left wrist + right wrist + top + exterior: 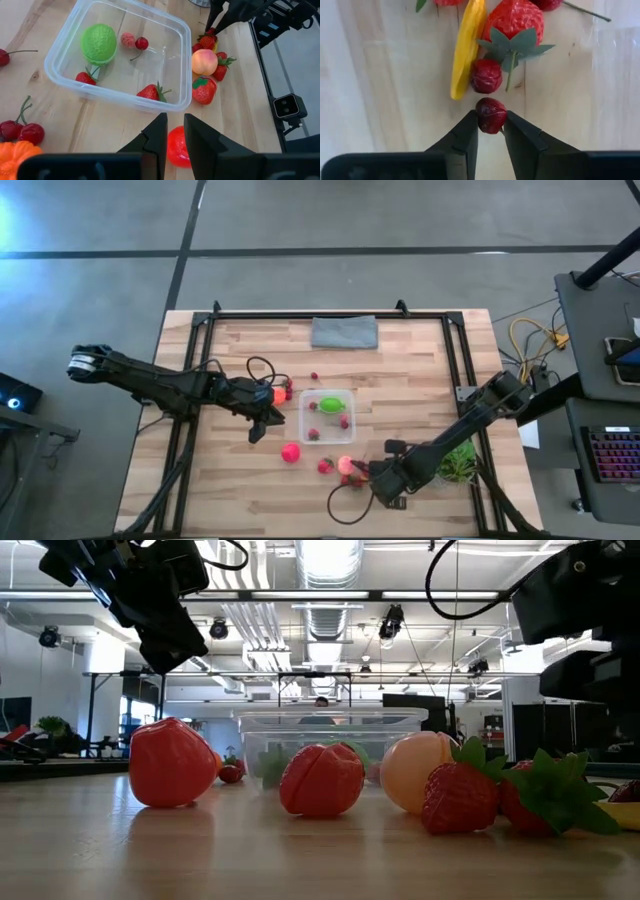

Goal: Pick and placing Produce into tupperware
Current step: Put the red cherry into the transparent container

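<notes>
Right gripper [490,131] was closing on a small dark-red berry [491,115] by the table's front edge, near the clear box [327,416]. Best lifted straight up, w/o snagging the strawberry [514,22] just beside. Left gripper [172,135] hung shut, empty.

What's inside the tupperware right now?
The tupperware holds a green ball, a small peach ball, a cherry and two strawberries. Nothing appears hidden beneath them.
</notes>
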